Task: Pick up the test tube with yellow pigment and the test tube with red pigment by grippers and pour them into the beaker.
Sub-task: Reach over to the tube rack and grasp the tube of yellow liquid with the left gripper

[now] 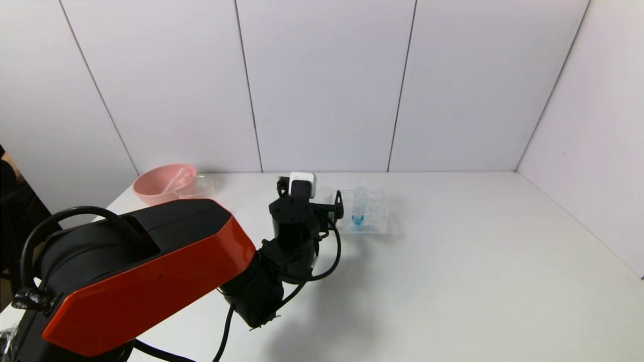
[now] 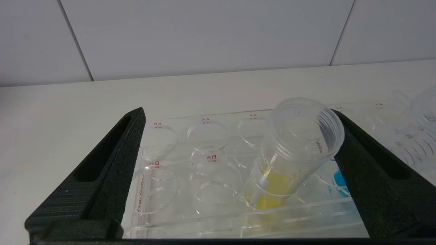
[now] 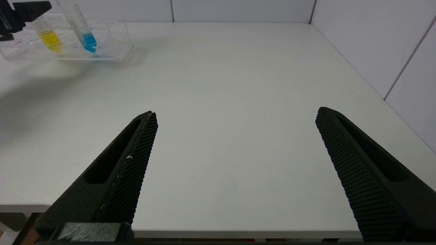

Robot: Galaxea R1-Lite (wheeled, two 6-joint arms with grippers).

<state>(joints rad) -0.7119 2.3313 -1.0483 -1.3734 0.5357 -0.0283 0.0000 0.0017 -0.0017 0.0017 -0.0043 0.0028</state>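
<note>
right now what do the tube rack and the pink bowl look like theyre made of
Clear rectangular tube rack: looks like glossy transparent acrylic or similar plastic; the table shows through it, with printed red hole labels. Round pink bowl: probably smooth opaque plastic, judging by its even colour and thin rim.

light: bright, even, overhead | shadows: soft, on table (image 1: 453,281) beneath arm | focus: sharp | glare: mild

Left arm (image 1: 151,271): glossy orange-red shell over black housings, looped black cables, white-grey block atop wrist. Grippers (image 3: 235,149): matte black tapered fingers (image 3: 129,170), cross-hatched pads, slotted sides.
</note>
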